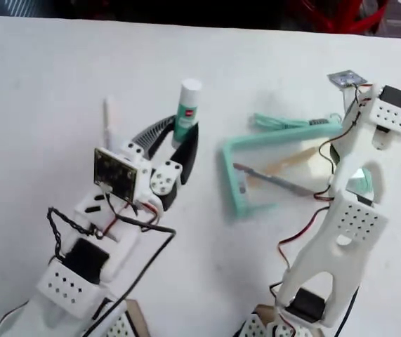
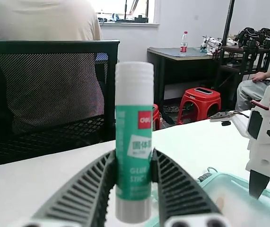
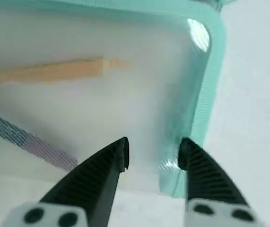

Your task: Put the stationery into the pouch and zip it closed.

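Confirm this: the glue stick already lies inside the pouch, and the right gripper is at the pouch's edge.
Not inside: the left wrist view shows the glue stick held upright in the left gripper, outside the pouch. The right gripper is at the pouch's edge, as stated.

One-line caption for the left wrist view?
Left gripper shut on an upright green-and-white glue stick, mint-edged translucent pouch lying nearby.
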Action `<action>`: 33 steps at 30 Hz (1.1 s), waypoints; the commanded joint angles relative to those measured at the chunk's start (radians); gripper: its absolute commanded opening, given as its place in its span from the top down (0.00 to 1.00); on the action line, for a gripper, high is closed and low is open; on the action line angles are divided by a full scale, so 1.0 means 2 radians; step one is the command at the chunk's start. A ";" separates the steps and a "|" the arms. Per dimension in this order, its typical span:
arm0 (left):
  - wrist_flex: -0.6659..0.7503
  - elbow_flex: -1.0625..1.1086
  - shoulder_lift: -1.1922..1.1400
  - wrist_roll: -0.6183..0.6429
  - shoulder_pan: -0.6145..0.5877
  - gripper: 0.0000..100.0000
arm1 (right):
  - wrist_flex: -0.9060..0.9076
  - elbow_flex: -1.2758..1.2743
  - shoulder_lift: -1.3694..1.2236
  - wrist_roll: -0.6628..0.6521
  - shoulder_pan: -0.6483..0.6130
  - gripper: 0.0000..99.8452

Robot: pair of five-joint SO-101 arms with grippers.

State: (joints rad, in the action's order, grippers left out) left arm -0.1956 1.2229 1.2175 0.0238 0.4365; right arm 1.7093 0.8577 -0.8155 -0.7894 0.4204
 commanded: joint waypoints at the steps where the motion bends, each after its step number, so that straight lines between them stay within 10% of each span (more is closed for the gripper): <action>1: 0.004 -0.004 -0.001 0.002 0.010 0.98 | 0.000 0.035 0.015 0.009 0.018 0.68; 20: 0.001 -0.003 -0.001 0.002 0.010 0.98 | -0.091 0.112 -0.115 -0.005 0.076 0.76; 33: 0.001 -0.003 -0.001 0.002 0.011 0.98 | 0.009 -0.004 -0.054 -0.071 0.031 0.76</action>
State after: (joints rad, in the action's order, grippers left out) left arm -0.1956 1.2229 1.2175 0.0238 0.4457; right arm 1.7031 0.9467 -1.0119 -0.8800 0.5294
